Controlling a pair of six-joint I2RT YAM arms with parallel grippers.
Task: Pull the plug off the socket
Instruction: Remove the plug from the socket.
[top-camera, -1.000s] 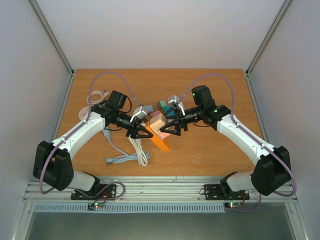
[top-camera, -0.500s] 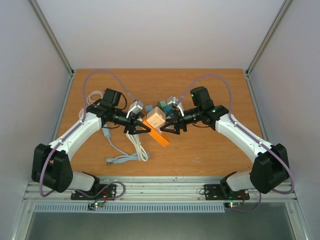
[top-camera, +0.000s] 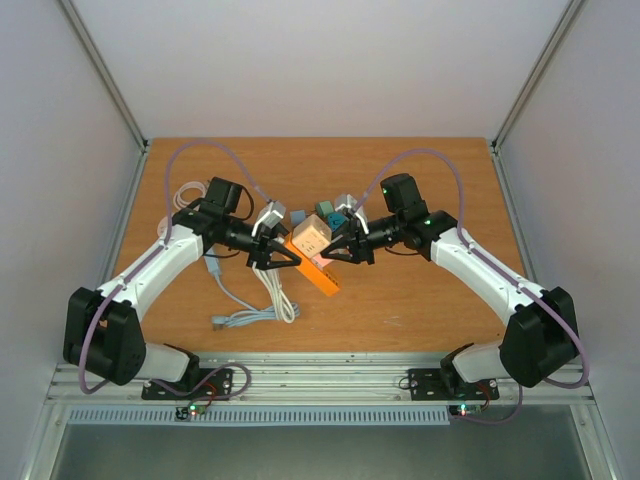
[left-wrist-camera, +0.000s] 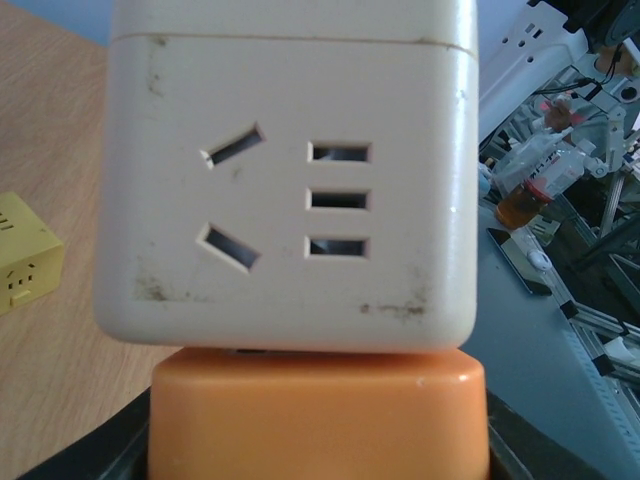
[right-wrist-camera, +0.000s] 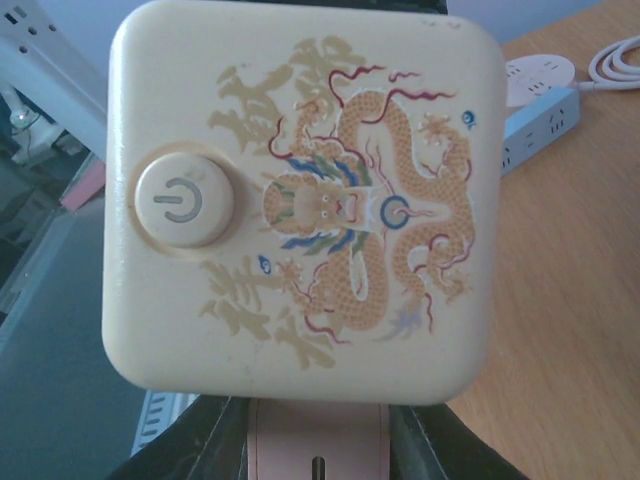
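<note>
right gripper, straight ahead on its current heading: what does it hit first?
The cream cube socket: its dragon-printed face fills the right wrist view, dead ahead of the right gripper. A pale pink piece sits between its fingers, so contact looks near; depth unclear.

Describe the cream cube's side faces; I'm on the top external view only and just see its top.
Observer: Facing the left wrist camera, the cream cube, seated on an orange block, shows two slanted slots and three flat ones.
Operator: Now the right wrist's side.
Observer: A dragon print beside a round power button.
Operator: Report what the right claw holds.
Observer: A pink piece with a slot, just below the cube.
</note>
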